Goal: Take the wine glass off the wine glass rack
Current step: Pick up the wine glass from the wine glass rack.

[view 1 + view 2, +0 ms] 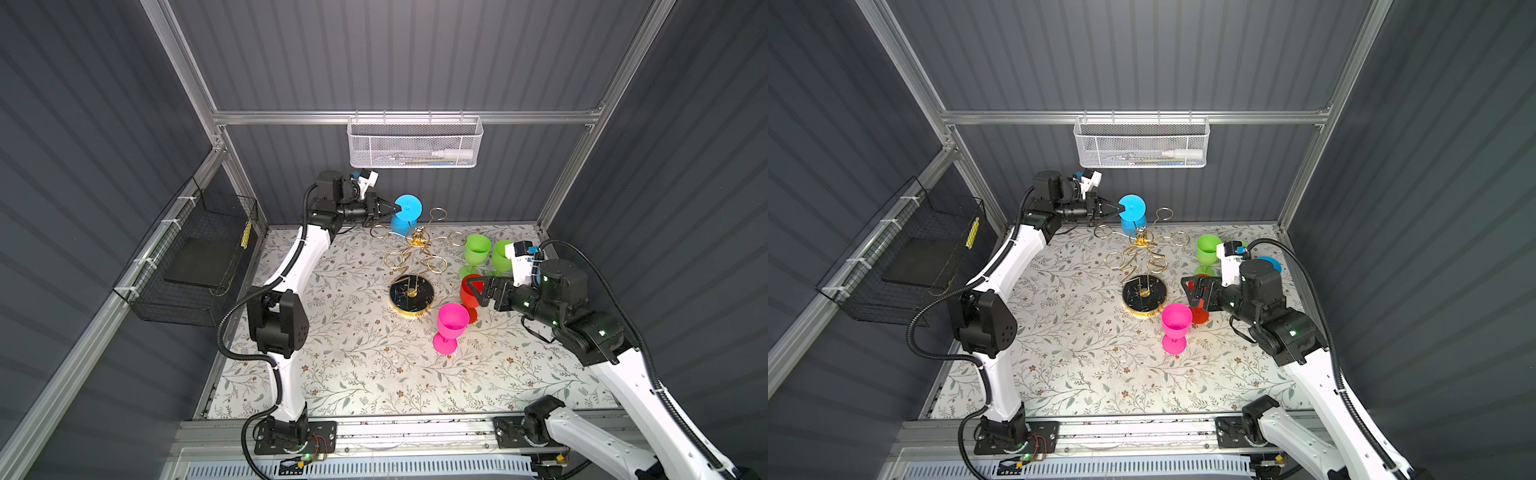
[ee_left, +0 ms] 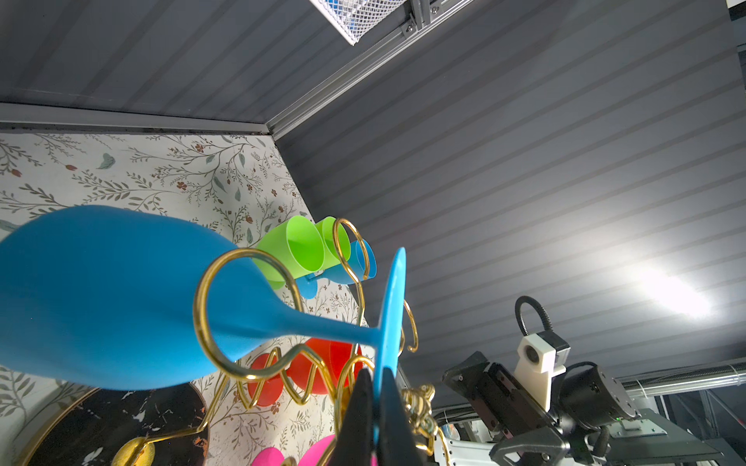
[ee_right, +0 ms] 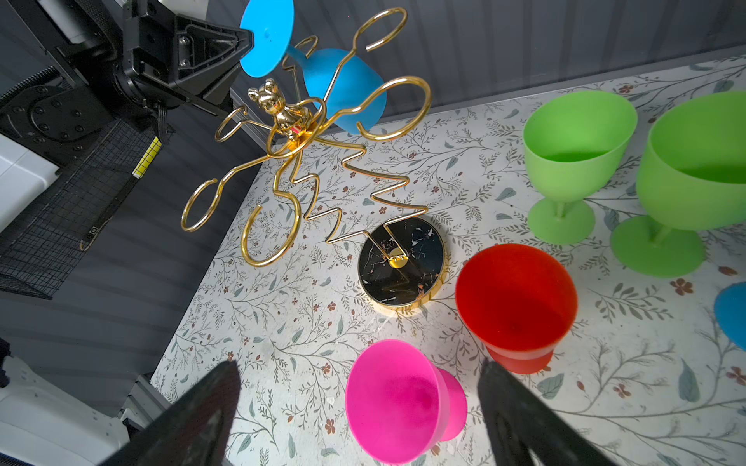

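A blue wine glass (image 1: 408, 206) (image 1: 1132, 207) hangs foot-up and tilted on the gold wine glass rack (image 1: 417, 241) (image 1: 1142, 241). In the left wrist view its stem runs through one gold ring (image 2: 242, 314) below the bowl (image 2: 101, 294). My left gripper (image 1: 392, 210) (image 2: 373, 373) is shut on the rim of the glass's flat foot (image 2: 393, 306). The rack's black round base (image 1: 411, 295) (image 3: 401, 266) stands mid-table. My right gripper (image 1: 473, 289) (image 3: 360, 365) is open above the table to the right of the base, with nothing held.
Upright on the table stand a pink glass (image 1: 452, 322) (image 3: 395, 399), a red glass (image 3: 516, 298), two green glasses (image 1: 477, 247) (image 1: 500, 255) and another blue glass (image 1: 1268, 262). A white mesh basket (image 1: 413, 143) hangs on the back wall, a black wire basket (image 1: 195, 257) on the left wall.
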